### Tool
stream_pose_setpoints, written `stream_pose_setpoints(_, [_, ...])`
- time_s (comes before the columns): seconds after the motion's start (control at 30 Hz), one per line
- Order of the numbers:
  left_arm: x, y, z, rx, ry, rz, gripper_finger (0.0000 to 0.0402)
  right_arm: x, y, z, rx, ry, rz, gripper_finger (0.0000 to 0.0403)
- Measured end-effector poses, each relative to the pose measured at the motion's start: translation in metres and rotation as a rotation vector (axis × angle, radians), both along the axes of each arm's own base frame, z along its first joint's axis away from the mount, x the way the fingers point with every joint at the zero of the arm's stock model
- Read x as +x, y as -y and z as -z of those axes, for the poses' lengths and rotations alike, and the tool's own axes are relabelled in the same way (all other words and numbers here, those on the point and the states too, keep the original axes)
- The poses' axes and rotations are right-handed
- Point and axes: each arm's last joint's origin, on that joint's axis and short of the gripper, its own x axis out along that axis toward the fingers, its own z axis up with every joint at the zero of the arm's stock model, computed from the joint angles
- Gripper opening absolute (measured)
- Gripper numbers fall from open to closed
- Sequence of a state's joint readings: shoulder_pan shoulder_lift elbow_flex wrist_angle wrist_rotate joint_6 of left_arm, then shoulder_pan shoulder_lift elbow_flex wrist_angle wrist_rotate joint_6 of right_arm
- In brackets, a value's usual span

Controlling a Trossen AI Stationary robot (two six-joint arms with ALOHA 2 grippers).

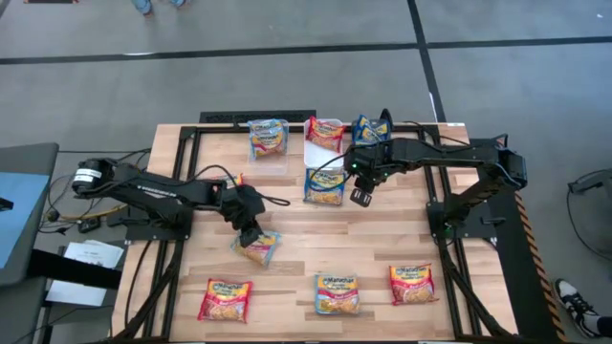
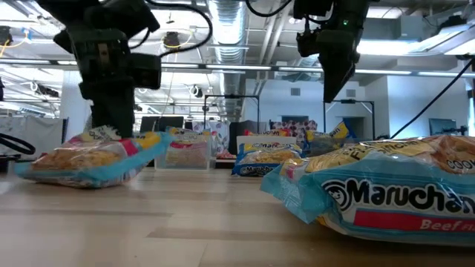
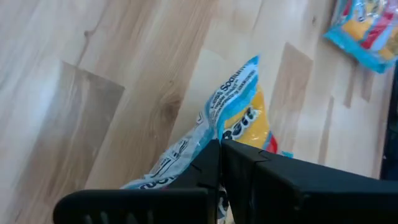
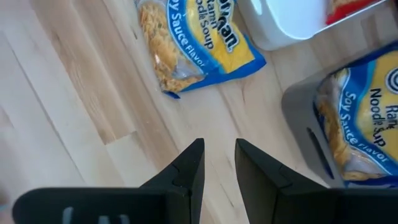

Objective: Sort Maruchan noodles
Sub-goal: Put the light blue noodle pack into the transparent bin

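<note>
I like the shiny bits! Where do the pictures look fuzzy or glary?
Low view: the nearest Maruchan packet is big and fuzzy, and ceiling lights glare behind. Left wrist view: the shut fingers pinching a packet look blurred.

Pale wood-grain surface, black frame. The packet under the black left fingers is light blue with yellow and a touch of red. Along the near edge lie two red-pink packets and a blue one. A blue-and-yellow packet shows beside a white bin.
</note>
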State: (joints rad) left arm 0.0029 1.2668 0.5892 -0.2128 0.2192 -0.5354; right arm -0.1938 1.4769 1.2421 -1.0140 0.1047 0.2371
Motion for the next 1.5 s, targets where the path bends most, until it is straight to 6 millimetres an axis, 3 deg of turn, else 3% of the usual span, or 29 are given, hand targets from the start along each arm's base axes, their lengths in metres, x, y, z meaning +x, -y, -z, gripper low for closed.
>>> stream_pose_setpoints(0.13, [0.003,0.000,0.009,0.009,-0.039,-0.013,0.0000,0.001,-0.005,0.000,0.001,-0.005,-0.019,0.0113])
stream_pose_setpoints(0.5, [0.004,-0.010,0.008,-0.120,-0.044,-0.048,0.0009,0.001,-0.008,0.000,0.001,-0.002,-0.032,0.0113])
stream_pose_setpoints(1.07, [0.005,-0.017,0.013,-0.145,-0.034,0.065,0.0150,0.001,-0.008,0.000,0.001,-0.003,-0.033,0.0113])
stream_pose_setpoints(1.2, [0.009,-0.017,0.013,-0.175,-0.011,0.092,0.0170,0.001,-0.008,0.000,0.001,-0.003,-0.033,0.0113])
stream_pose_setpoints(1.5, [0.014,-0.009,0.041,-0.191,-0.120,0.165,0.0183,0.001,-0.008,0.000,0.001,-0.003,-0.032,0.0113])
